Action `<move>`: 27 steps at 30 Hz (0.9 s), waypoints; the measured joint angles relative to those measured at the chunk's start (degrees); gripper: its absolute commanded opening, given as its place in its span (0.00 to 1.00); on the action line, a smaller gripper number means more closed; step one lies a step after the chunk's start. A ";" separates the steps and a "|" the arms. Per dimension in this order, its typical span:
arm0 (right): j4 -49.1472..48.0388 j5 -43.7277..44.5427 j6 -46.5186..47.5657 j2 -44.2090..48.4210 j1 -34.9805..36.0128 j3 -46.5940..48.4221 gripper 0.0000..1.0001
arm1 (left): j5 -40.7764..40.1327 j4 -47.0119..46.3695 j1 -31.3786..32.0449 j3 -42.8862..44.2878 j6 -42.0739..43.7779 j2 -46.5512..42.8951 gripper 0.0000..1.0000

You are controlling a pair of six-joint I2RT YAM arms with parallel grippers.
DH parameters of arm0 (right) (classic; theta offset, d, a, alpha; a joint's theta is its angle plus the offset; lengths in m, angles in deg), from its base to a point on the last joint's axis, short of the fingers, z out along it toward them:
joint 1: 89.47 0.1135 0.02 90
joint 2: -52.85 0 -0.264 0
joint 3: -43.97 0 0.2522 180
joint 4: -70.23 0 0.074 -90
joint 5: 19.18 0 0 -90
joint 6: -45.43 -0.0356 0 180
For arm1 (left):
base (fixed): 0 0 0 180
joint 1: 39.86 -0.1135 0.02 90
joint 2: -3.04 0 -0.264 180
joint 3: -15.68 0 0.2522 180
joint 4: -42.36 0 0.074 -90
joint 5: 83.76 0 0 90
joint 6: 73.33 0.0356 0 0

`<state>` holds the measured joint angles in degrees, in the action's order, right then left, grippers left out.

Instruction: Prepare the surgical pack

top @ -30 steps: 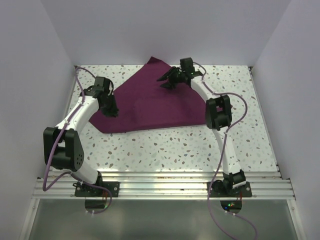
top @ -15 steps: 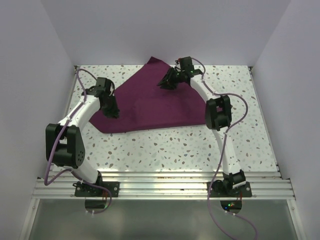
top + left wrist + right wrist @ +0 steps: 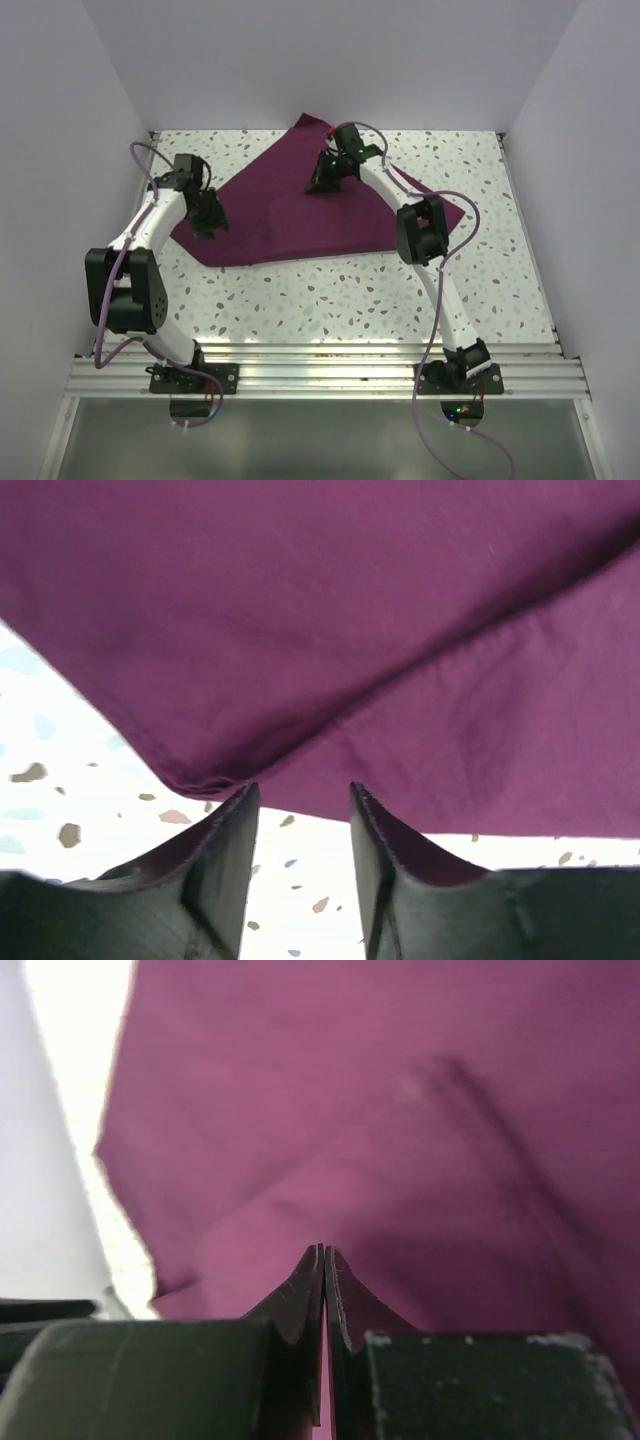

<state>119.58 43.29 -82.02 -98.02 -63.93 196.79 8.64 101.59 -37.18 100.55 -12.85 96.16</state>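
Cloth: the maroon cloth [image 3: 300,215] lay folded and flat across the far middle of the speckled table [image 3: 350,300].
Left gripper [image 3: 300,798]: fingers apart, nothing between them, at the cloth's left corner.
Right gripper [image 3: 323,1255]: fingers pressed together over the cloth's far part.

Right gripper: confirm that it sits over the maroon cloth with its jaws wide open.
Not right. The right gripper does sit over the maroon cloth, but its jaws are shut, pressed together, as the right wrist view shows.
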 measured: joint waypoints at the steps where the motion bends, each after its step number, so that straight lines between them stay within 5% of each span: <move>1: 0.55 0.48 0.33 -0.48 -0.33 0.04 0.00 | 0.02 -0.04 -1.29 0.09 -0.04 0.00 0.49; 10: 4.70 5.46 2.86 -3.69 -3.74 2.47 0.00 | 2.36 -0.55 -9.97 1.05 0.15 1.84 0.47; 16: 5.27 6.10 3.04 -3.69 -4.15 2.64 0.00 | 5.70 -1.73 -10.12 -0.13 -0.13 2.60 0.36; 21: 5.38 5.31 3.52 -3.61 -4.61 2.75 0.03 | 7.91 -3.32 -10.12 -2.03 -1.03 2.60 0.41; 27: 5.97 5.79 3.82 -1.53 -6.49 2.47 0.50 | 11.08 -5.55 -10.10 -2.12 1.79 2.60 0.46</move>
<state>125.55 49.08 -78.19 -99.55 -70.42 199.26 19.72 96.04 -47.28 98.43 -11.05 98.76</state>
